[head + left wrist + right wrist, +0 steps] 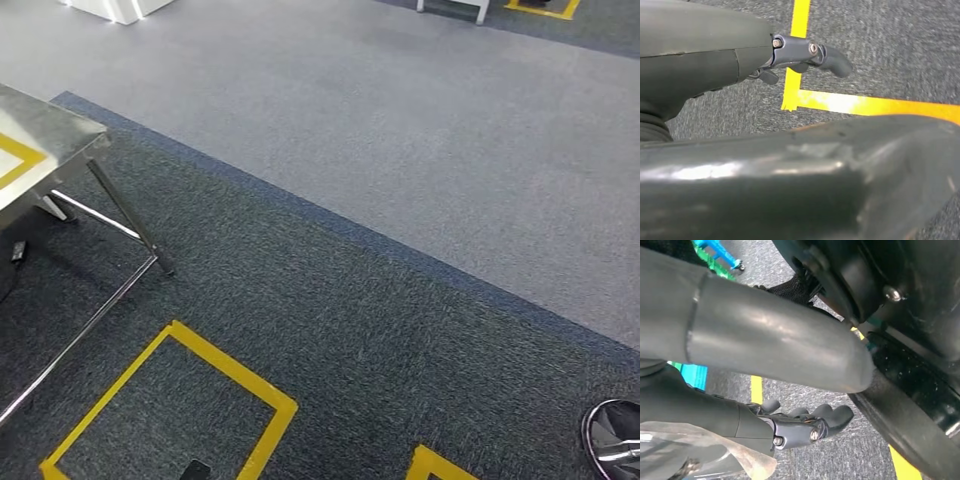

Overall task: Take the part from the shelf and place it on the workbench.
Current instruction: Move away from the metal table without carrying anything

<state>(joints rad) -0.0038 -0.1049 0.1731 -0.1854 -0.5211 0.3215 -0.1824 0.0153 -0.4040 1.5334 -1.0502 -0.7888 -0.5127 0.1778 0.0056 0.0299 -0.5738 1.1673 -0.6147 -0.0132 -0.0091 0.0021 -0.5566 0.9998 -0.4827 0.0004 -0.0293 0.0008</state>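
Head view looks down on dark carpet floor (362, 330) with yellow tape squares (226, 375). A steel tabletop (45, 140) on a tube frame stands up and to the left of the nearest tape square; a strip of yellow marking runs across its surface. This is probably the workbench, though that is a judgement.

Left hand (802, 55): hangs over the carpet above a corner of yellow tape (798, 97). Its fingers (832, 60) lie loosely extended, slightly curled, with nothing in them.

Right hand (798, 425): fingers (836, 415) gently curled over carpet, empty as far as can be seen. A crumpled clear film (708, 450) lies against the wrist cover; what it belongs to cannot be told.

The part: not located. No shelf identified either, so the bearing from either hand to the part, its long axis, and which hand is nearer cannot be told. Blue and green objects (719, 255) show beyond the right arm; too blurred to name.

Judgement: the robot is in transit, arms down, with the pick not yet made.

No readable writing, brand or label anywhere.
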